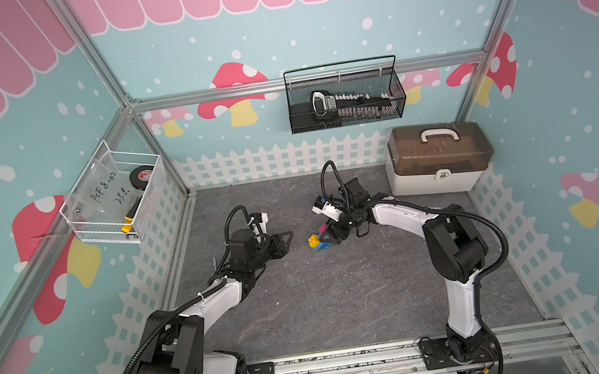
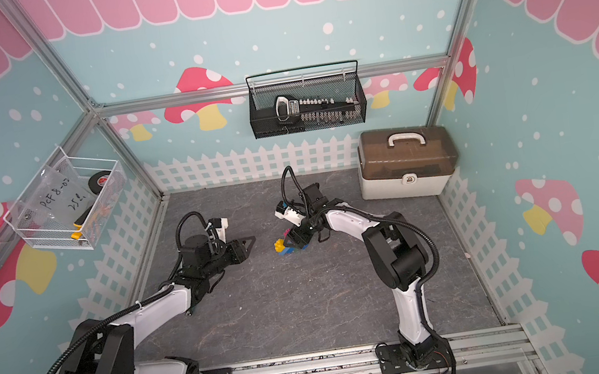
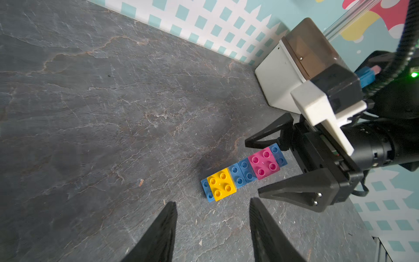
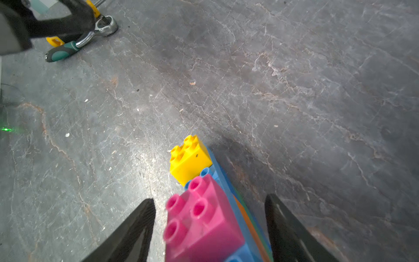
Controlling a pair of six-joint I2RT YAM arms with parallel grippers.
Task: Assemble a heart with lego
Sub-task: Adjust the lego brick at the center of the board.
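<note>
Pink brick [image 4: 201, 217] fills the near foreground of the right wrist view, one lobe of the heart [image 3: 243, 172]. The yellow brick [image 4: 189, 158] forms the other lobe just beyond. Right gripper [image 4: 209, 198] straddles the pink end, fingers spread with a gap on each side and no pinch; probably lining up a squeeze to seat the bricks. Heart sits mid-table on the grey mat [image 4: 294, 90], studs up; what is under it is hidden. Left gripper [image 3: 212, 201] hangs near the yellow end, fingers apart and empty, likely placed to brace. Farthest off, a ratchet [image 4: 90, 34] lies by the left arm.
</note>
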